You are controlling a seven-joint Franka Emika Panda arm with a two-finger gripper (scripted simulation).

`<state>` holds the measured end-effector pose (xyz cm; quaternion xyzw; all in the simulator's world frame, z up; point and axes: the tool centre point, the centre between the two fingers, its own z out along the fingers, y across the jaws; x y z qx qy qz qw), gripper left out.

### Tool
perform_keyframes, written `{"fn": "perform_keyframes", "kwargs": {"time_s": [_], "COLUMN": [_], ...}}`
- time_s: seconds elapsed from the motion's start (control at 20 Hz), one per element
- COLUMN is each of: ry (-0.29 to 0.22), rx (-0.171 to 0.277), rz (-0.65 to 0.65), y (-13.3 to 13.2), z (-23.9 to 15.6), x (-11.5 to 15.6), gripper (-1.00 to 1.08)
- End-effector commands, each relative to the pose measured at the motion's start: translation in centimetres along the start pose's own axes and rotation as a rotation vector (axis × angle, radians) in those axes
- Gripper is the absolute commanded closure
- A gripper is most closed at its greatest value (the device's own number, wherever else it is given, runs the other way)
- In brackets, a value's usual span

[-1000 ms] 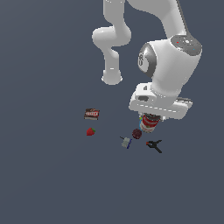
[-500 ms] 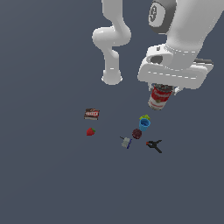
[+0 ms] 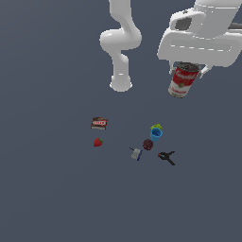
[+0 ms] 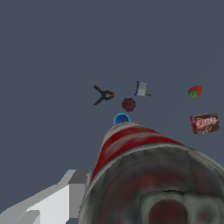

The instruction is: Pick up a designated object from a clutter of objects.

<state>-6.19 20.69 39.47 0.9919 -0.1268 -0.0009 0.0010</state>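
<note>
Going left to right in the exterior view: the brown box [image 3: 99,123] and the strawberry [image 3: 98,142] lie on the floor at about 9 o'clock from the main bunch. Next comes the small grey-blue piece [image 3: 136,153], then the dark red fruit [image 3: 148,144] with the blue cup [image 3: 156,133] just beside it at 1 o'clock, and the black clamp [image 3: 166,157] at around 4 o'clock.

The soup can [image 3: 183,80] hangs high above all of that, well clear, tilted a bit, pinched in the gripper [image 3: 186,71] at its top end. The fingers themselves show below the hand, one on each side of the can's top.

Main worry, I'd say: the can sits crooked, so a hold near the rim could slip and drop it onto the cup and fruit.
</note>
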Motion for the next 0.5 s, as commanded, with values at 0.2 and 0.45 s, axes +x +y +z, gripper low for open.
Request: {"fn": "perform_keyframes", "kwargs": {"time_s": [0.2,0.45], "ry": [0.002,0.002], "rx": [0.002,0.002], "rz": [0.001,0.001], "y": [-0.3,-0.4], "z": [-2.4,-2.6], "x": [-1.0,-1.0], "gripper": [1.08,1.08]}}
